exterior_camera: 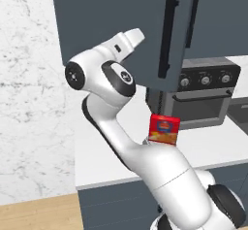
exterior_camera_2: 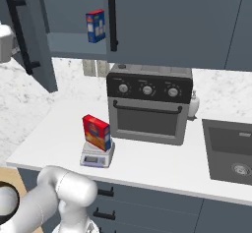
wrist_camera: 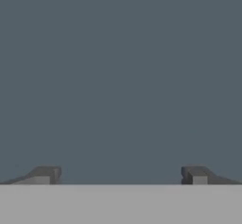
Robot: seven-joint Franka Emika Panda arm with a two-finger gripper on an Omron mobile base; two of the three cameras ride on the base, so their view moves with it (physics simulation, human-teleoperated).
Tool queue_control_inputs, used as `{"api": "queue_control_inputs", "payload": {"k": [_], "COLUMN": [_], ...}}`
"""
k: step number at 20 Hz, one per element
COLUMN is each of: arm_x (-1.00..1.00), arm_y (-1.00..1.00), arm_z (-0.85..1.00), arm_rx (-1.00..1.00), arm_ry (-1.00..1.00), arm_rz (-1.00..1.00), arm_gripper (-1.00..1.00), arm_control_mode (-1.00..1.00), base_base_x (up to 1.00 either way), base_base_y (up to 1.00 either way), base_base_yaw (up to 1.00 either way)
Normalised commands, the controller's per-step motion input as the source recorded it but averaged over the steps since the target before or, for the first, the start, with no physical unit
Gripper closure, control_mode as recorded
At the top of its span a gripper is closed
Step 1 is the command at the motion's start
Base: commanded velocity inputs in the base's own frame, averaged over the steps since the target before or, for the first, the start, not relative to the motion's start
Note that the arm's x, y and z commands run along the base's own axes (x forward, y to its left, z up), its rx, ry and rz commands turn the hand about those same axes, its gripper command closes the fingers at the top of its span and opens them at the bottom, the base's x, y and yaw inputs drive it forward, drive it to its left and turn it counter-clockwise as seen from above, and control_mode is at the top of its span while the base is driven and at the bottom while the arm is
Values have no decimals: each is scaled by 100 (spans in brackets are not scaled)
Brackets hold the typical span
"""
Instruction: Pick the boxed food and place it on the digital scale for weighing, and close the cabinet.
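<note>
Standing on the counter (exterior_camera: 104,161) before the oven (exterior_camera: 203,95) in the left view, the box (exterior_camera: 163,130) is delivered while the arm reaches the door (exterior_camera: 121,25). Right view confirms it upright on the scale (exterior_camera_2: 97,157), cabinet (exterior_camera_2: 34,40) ajar. Hand view shows the gripper (wrist_camera: 121,176) wide open, empty, facing slate panel, evidently to push.

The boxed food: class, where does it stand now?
In the right base view the boxed food stands upright on the digital scale, left of the toaster oven.

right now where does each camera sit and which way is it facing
Left base view: behind-left, facing the open cabinet door; white arm fills the foreground.
Right base view: behind-right, facing boxed food on the digital scale; arm base at lower left.
Hand view: gripper open, close against a flat slate-blue surface.
Both base views share the boxed food.
</note>
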Motion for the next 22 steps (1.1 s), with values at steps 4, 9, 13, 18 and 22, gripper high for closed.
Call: {"api": "queue_control_inputs", "payload": {"k": [4, 9, 13, 18, 22], "arm_x": [100, 95, 98, 99, 100], "arm_y": [-97, -84, -63, -41, -33], "arm_z": [-32, -9, -3, -21, -41], "arm_rx": [20, 18, 18, 10, 7], "arm_ry": [-1, 1, 4, 0, 0], "arm_rz": [22, 26, 21, 17, 15], "arm_gripper": [-100, -100, -100, -100, -100], "arm_control_mode": [-100, -100, -100, -100, -100], "base_base_x": [0, 0, 0, 0, 0], "base_base_y": [0, 0, 0, 0, 0], "base_base_yaw": [0, 0, 0, 0, 0]}}
